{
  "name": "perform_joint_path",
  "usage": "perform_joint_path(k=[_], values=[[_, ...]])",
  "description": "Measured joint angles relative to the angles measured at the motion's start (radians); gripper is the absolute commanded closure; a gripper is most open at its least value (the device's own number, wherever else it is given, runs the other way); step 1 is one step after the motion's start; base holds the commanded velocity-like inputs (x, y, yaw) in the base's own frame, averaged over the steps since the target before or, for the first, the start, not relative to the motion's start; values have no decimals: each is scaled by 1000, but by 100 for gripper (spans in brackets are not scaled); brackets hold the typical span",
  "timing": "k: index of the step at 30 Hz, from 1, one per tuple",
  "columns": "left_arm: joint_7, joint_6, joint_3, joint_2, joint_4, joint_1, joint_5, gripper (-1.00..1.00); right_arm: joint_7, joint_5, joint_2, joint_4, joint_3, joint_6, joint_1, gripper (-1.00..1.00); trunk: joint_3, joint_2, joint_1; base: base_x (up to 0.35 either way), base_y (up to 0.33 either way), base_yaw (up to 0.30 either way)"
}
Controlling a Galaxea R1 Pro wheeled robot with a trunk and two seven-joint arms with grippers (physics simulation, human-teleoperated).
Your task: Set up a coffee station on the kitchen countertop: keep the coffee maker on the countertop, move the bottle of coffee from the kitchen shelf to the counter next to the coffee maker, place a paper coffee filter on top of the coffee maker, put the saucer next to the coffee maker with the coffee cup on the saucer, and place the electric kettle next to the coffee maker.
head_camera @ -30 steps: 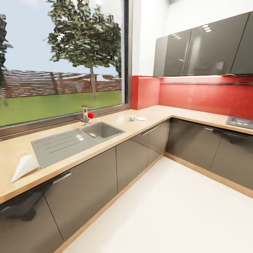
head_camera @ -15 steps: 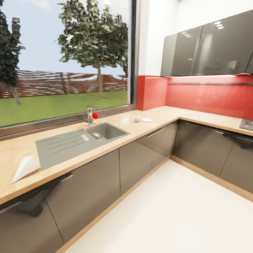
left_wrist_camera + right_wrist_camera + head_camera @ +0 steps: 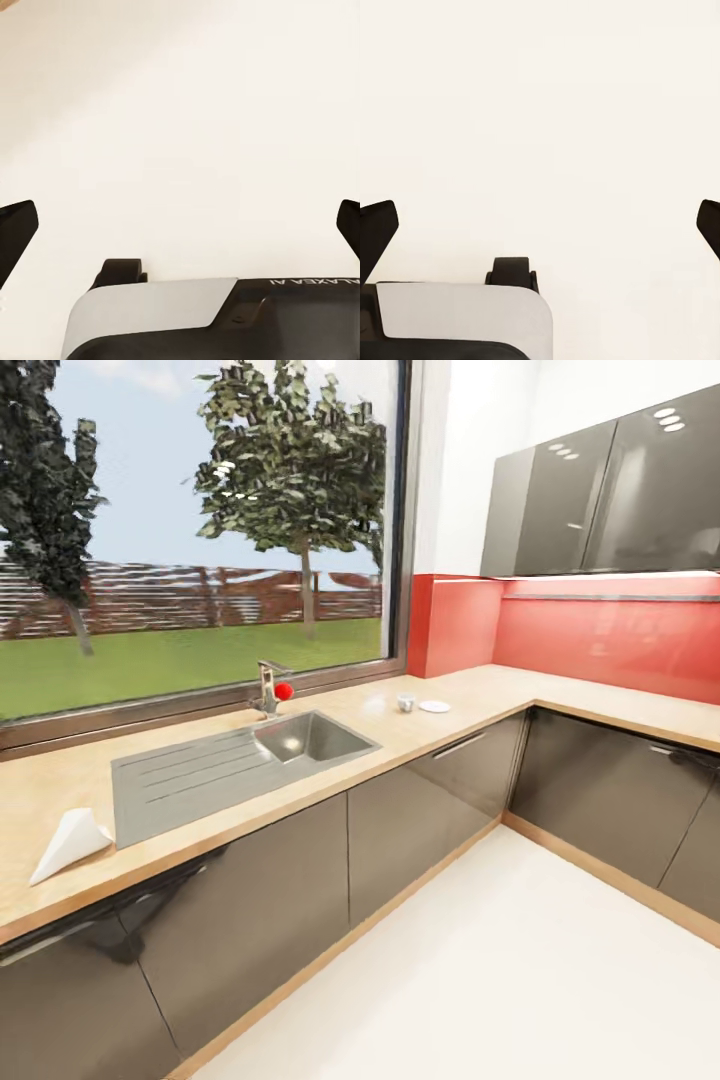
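Simply wooden countertop point(image 3: 420, 735), steel sink point(image 3: 312, 735).

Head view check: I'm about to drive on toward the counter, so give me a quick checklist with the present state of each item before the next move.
1. Both pincers empty and open: ok. The left pincer and right pincer have fingers spread wide with nothing between them.
2. Paper coffee filter located: ok. It lies on the countertop at, beside the sink's drainboard.
3. Coffee cup and saucer located: ok. The cup stands beside the saucer, not on it.
4. Coffee maker position: cannot tell.
5. Bottle of coffee and kettle position: cannot tell.
6. Floor path along the cabinets: ok, nothing lies on it.
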Motion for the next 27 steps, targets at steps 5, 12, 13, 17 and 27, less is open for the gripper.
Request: perform_joint_path(k=[5,12,13,17,27], values=[[0,0,0,1,0,0,0,-100,0,0,0,0,0,0,0,-100,0,0,0,3,-3,267],[0,0,0,0,0,0,0,-100,0,0,0,0,0,0,0,-100,0,0,0,1,0,269],[0,0,0,0,0,0,0,-100,0,0,0,0,0,0,0,-100,0,0,0,0,0,269],[0,0,0,1,0,0,0,-100,0,0,0,0,0,0,0,-100,0,0,0,0,-3,252],[0,0,0,0,-1,0,0,-100,0,0,0,0,1,0,0,-100,0,0,0,185,-225,50]])
